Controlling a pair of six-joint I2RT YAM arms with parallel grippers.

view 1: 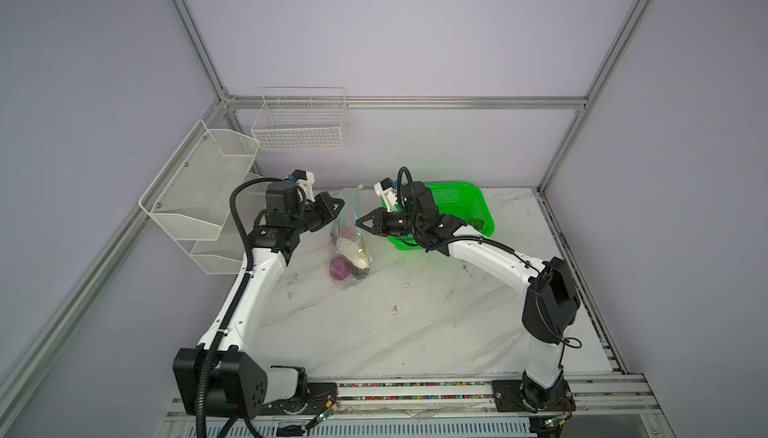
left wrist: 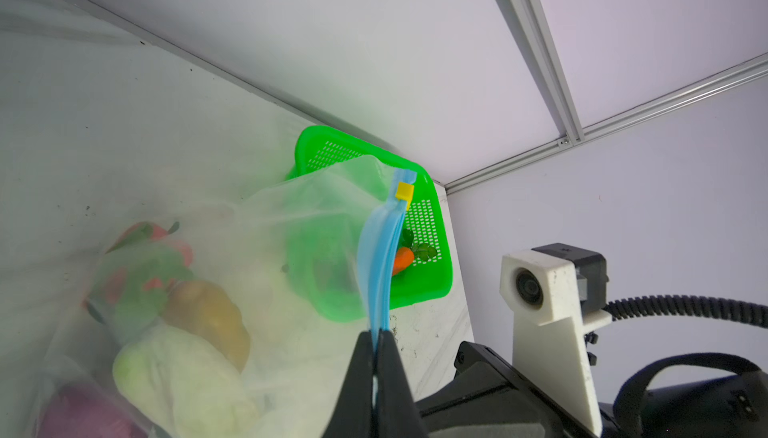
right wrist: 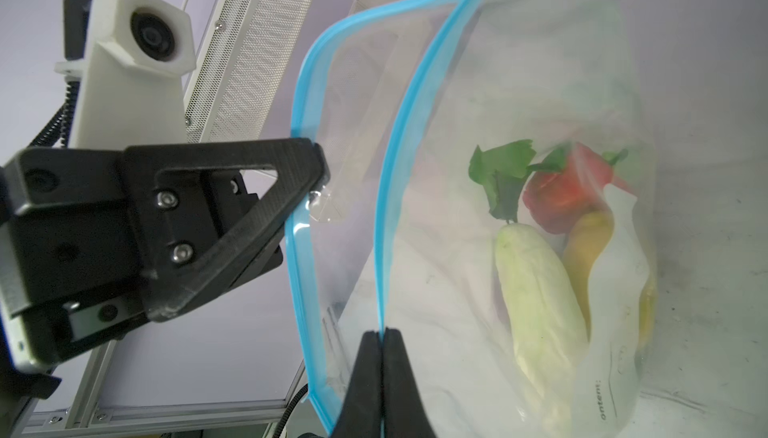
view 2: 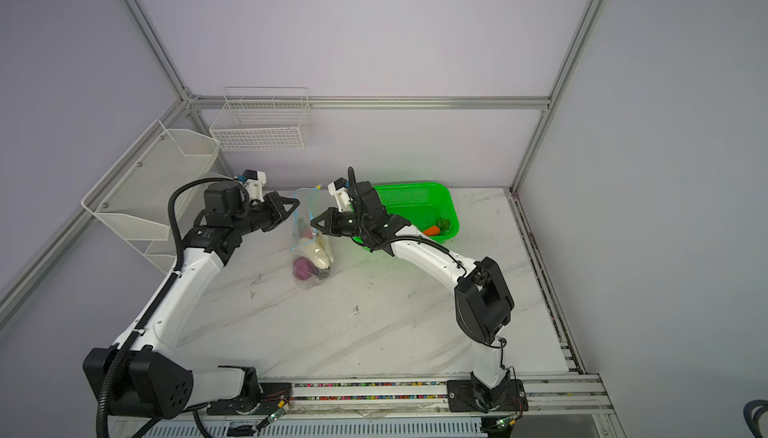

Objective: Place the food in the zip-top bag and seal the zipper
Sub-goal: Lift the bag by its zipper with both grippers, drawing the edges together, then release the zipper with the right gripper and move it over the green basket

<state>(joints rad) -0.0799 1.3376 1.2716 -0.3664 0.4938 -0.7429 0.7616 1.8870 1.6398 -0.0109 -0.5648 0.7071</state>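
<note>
A clear, crinkly plastic bag (view 1: 348,211) stands toward the back of the table (view 1: 415,323), between two robot arms; its bottom rests on the table and its mouth is raised. A thin light blue zipper (right wrist: 415,103) edges the mouth, with a small yellow slider (left wrist: 404,191) at one end. Smooth toy vegetables show through the film: a round purple onion (view 1: 340,267) at the bottom, a pale oblong piece (right wrist: 536,290), a yellow-brown potato (left wrist: 208,315), a glossy red pepper (right wrist: 557,194) and flat green leaves (right wrist: 503,165).

Just to the right of the bag sits a bright green perforated plastic basket (view 1: 457,199); an orange carrot (view 2: 432,230) lies in it.

The table is white with grey marble veining and scuff marks; pale lilac walls framed in aluminium rails enclose it. A white mesh rack (view 1: 199,182) hangs on the left wall and a white wire basket (view 1: 299,128) on the back wall.

The left hand (left wrist: 376,334) has its black fingers pressed together on one lip of the zipper; the right hand (right wrist: 381,334) pinches the other lip the same way. The two lips are held apart, so the mouth gapes.
</note>
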